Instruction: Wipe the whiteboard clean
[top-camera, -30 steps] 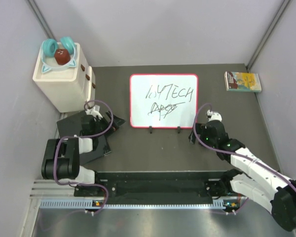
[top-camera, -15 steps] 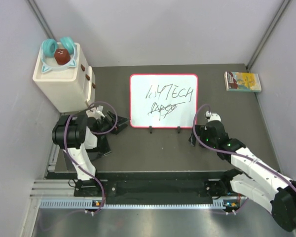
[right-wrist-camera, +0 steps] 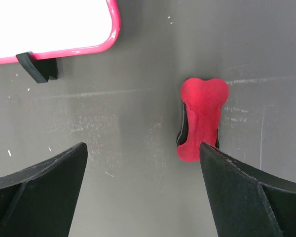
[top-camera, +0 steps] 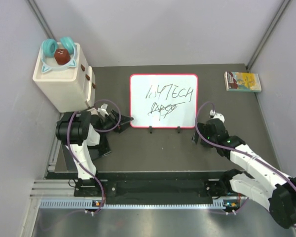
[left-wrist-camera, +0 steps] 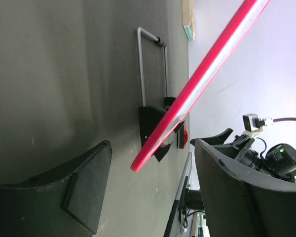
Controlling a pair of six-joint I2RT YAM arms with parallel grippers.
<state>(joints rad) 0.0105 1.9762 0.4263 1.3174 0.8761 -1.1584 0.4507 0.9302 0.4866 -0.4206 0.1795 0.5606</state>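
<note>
The whiteboard [top-camera: 164, 101] has a red rim and black scribbles and stands tilted on two black feet at the table's middle. My left gripper [top-camera: 124, 121] is open at its lower-left corner. In the left wrist view the red rim [left-wrist-camera: 197, 94] runs edge-on, and its corner sits between my open fingers [left-wrist-camera: 86, 187] without touching them. My right gripper [top-camera: 199, 138] is open and empty, low over the table beside the board's lower-right corner [right-wrist-camera: 111, 34]. A red bone-shaped eraser [right-wrist-camera: 202, 118] lies on the table just ahead of the right finger [right-wrist-camera: 256, 197].
A cream box [top-camera: 64, 84] with teal headphones on top stands at the back left. A yellow-green book [top-camera: 242, 81] lies at the back right. A black flat slab [top-camera: 96, 143] lies under the left arm. The board's wire stand [left-wrist-camera: 153, 69] rests on the table behind it.
My left gripper has shifted slightly right, up to the board's lower-left corner. My right gripper has shifted slightly right.
</note>
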